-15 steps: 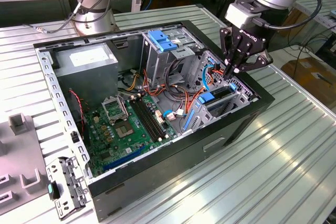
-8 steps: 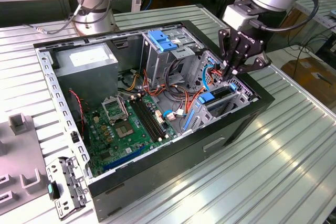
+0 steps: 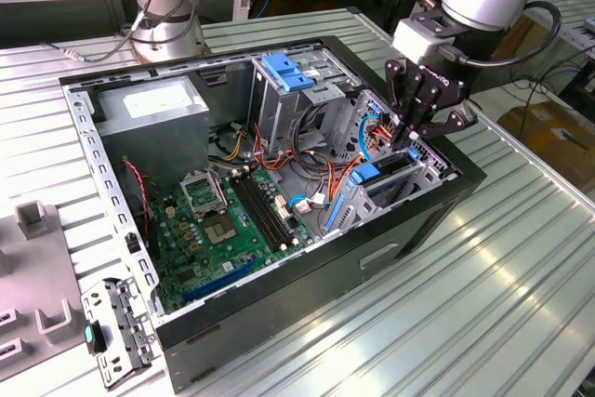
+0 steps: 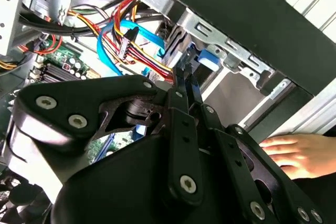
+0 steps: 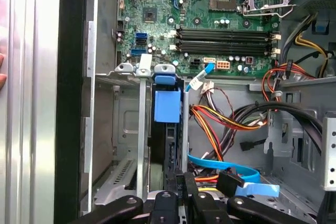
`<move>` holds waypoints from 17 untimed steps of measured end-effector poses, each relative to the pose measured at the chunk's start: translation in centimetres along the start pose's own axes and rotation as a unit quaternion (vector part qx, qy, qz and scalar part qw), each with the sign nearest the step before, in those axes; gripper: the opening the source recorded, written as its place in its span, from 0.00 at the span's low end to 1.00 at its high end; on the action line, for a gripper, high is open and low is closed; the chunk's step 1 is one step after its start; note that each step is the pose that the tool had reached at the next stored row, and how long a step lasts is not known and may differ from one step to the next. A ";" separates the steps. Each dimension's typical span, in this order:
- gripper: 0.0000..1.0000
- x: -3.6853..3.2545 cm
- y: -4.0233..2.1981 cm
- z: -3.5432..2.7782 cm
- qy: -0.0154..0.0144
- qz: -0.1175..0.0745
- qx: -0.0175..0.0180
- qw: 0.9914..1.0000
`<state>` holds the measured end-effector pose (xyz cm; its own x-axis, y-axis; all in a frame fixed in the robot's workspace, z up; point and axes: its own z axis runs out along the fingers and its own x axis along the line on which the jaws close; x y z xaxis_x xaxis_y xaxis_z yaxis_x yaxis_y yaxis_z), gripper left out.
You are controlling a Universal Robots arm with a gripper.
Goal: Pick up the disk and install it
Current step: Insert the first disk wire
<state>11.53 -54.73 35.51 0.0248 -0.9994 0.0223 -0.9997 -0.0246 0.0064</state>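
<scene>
we see the disk (image 5: 167, 145) standing on edge in the case's drive bay (image 3: 423, 178), long axis running down into the slot, blue rail end uppermost; the gripper (image 3: 411, 137) sits clenched on its edge.

The arm reaches steeply down, wrist nearly vertical, its black end effector (image 3: 410, 133) pointing downward (fingers (image 4: 184, 85) pressed together); a person's hand (image 4: 294, 153) rests nearby.
</scene>
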 end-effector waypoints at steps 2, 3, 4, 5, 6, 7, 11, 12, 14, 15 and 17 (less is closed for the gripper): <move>0.17 0.00 0.13 0.10 0.000 0.000 0.000 1.000; 0.17 0.01 0.13 0.16 -0.001 0.000 0.000 1.000; 0.17 0.07 0.13 0.20 -0.003 0.000 0.000 1.000; 0.17 0.19 0.14 0.23 -0.005 0.000 0.000 1.000; 0.17 0.32 0.15 0.26 -0.008 0.000 0.000 1.000; 0.17 0.49 0.15 0.31 -0.012 0.000 0.000 1.000; 0.17 0.76 0.30 0.46 -0.014 0.000 0.003 1.000; 0.17 0.75 0.32 0.49 -0.014 0.000 0.003 1.000; 0.17 0.76 0.33 0.50 -0.014 0.001 0.003 1.000; 0.17 0.76 0.33 0.51 -0.014 0.002 0.003 1.000; 0.17 0.77 0.33 0.55 -0.014 0.006 0.003 1.000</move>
<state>11.21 -55.52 34.98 0.0128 -0.9999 -0.0058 -0.9999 -0.0128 -0.0004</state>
